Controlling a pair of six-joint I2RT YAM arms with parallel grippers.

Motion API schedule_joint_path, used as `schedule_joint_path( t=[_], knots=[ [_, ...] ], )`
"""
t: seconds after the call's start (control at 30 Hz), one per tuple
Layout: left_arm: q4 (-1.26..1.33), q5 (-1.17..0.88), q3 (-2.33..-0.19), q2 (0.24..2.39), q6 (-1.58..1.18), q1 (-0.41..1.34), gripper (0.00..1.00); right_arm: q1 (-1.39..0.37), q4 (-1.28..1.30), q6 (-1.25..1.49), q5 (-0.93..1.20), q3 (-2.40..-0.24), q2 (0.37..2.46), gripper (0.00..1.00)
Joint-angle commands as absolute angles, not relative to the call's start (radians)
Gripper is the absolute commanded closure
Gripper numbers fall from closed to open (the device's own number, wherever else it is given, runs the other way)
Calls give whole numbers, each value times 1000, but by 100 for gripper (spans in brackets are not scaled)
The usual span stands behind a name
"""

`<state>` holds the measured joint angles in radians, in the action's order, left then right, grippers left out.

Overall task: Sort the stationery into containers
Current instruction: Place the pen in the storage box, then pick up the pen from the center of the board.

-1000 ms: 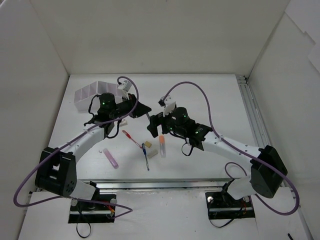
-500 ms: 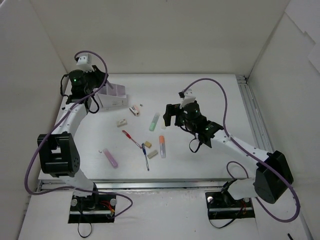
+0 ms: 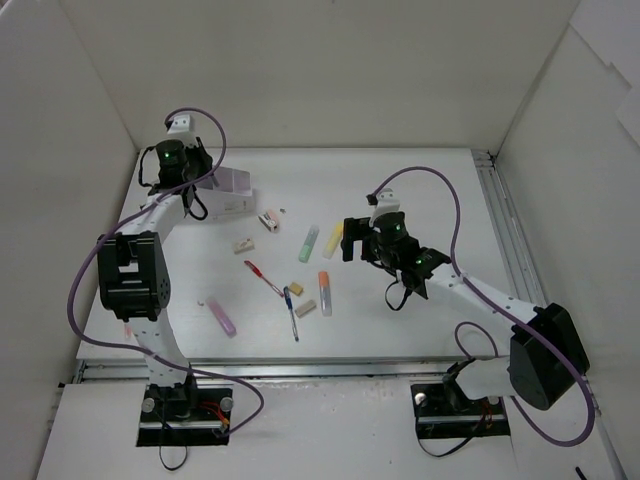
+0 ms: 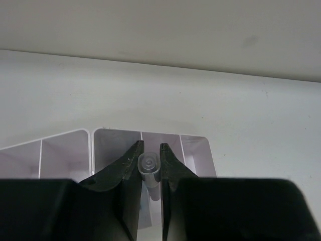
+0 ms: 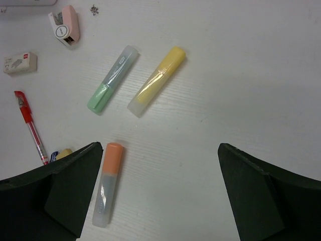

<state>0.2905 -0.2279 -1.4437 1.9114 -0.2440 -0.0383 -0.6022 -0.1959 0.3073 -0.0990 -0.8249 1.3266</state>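
The pale-lilac organizer box (image 3: 232, 186) stands at the far left and also shows in the left wrist view (image 4: 115, 145). My left gripper (image 3: 193, 180) hovers over it, shut on a clear-capped marker (image 4: 149, 165) held end-on above a compartment (image 4: 149, 155). My right gripper (image 3: 348, 243) is open and empty above the table (image 5: 159, 148). Below it lie an orange marker (image 5: 109, 183), a green marker (image 5: 113, 79) and a yellow marker (image 5: 156, 81). A pink-white mini stapler, a small whitish printed box and a red pen (image 5: 31, 125) lie to the left.
Mid-table lie a blue pen (image 3: 292, 315), two tan erasers (image 3: 295, 288) (image 3: 306, 308) and a pink marker (image 3: 224, 318). White walls enclose the table. A metal rail (image 3: 505, 240) runs along the right edge.
My left arm swung from mid-table to the far-left organizer with the marker in its jaws. My right gripper drew back to the right, uncovering the green and yellow markers.
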Motion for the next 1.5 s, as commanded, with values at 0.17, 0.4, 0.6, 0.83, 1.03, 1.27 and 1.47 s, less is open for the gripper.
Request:
schedule_joint_path(
  t=[0.17,0.4,0.6,0.83,1.03,1.27,1.47],
  knots=[
    [414,-258,-1459,1806,-236,-61,100,-597,-230,282,-112,-819,1278,2],
    [390,-219,-1488,1778,-207,-70,100,-597,-236,276,-109,-821,1284,2],
    [391,-183,-1471,1784,-187,-71,100,-598,-229,270,-120,-821,1289,2],
    [353,-158,-1474,1839,-201,-71,80,-595,-207,270,-136,-821,1281,2],
    [325,-135,-1408,1767,-193,-71,65,-597,-201,267,-135,-812,1252,2],
    [51,-48,-1295,1509,-313,-91,1,-600,-238,282,-109,-781,1212,2],
    [-283,185,-1092,1228,-457,-164,0,-597,-252,305,-69,-729,1157,2]
  ],
)
